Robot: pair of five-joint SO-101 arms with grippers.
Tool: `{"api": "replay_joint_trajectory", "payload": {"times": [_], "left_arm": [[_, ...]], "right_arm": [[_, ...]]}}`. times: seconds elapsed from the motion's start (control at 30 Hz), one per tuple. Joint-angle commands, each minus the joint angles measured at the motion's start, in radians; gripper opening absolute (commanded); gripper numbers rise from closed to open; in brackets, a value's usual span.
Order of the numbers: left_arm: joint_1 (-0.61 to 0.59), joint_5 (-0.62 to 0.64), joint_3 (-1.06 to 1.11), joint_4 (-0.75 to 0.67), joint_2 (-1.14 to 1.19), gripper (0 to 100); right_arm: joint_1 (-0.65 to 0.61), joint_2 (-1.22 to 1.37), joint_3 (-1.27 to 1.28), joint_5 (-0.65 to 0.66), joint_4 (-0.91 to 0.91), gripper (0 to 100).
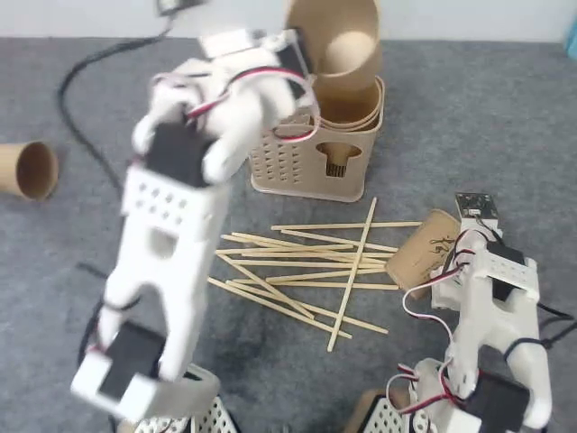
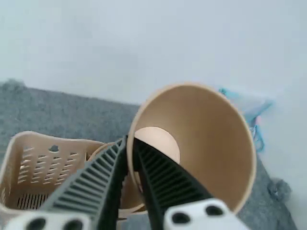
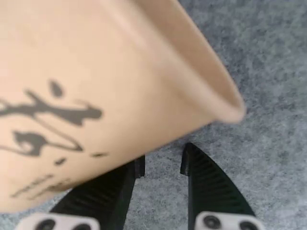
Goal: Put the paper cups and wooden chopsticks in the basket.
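My left gripper [image 2: 130, 143] is shut on the rim of a brown paper cup [image 2: 201, 139], one finger inside it and one outside. In the high view that cup [image 1: 335, 41] hangs tilted above the beige slotted basket [image 1: 306, 162], where another cup's rim [image 1: 352, 110] shows inside. Wooden chopsticks [image 1: 306, 266] lie scattered on the grey carpet in front of the basket. A printed paper cup [image 1: 424, 248] lies on its side to their right. My right gripper [image 3: 163, 165] is open just beside this cup [image 3: 96, 86], with carpet between its fingers. A third cup [image 1: 32, 169] lies far left.
The basket [image 2: 38, 167] stands near the back wall. A black cable [image 1: 86, 68] runs across the back left carpet. A blue object [image 1: 572, 36] sits at the far right edge. Both arm bases stand at the front edge.
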Motion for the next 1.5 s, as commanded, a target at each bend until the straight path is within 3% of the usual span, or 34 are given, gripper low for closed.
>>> {"api": "replay_joint_trajectory", "payload": {"times": [0.0,0.27,0.43,0.53,0.9,1.07,1.17,1.3,1.47], "left_arm": [[0.006,0.009,-0.182,0.089,0.094,1],[0.003,-0.091,-0.529,0.333,0.345,1],[-0.006,-0.101,-0.713,0.457,0.411,1],[0.0,-0.178,-0.78,0.505,0.436,1],[0.0,-0.264,-0.791,0.468,0.546,2],[-0.012,-0.273,-0.791,0.448,0.557,20],[-0.02,-0.273,-0.791,0.451,0.522,27],[-0.038,-0.278,-0.791,0.465,0.42,26],[-0.081,-0.279,-0.791,0.578,0.244,26]], "right_arm": [[-0.008,-0.028,-0.002,0.005,-0.015,14.0],[-0.008,-0.028,-0.002,0.009,-0.015,14.0],[-0.01,-0.028,-0.002,0.009,-0.015,14.0],[-0.01,-0.028,-0.003,0.009,-0.015,14.0],[-0.01,-0.028,-0.003,0.009,-0.016,14.0],[-0.01,-0.028,-0.003,0.008,-0.016,14.0],[-0.01,-0.028,-0.003,0.008,-0.016,14.0],[-0.01,-0.028,-0.003,0.009,-0.016,14.0],[-0.008,-0.028,-0.003,0.009,-0.016,14.0]]}}
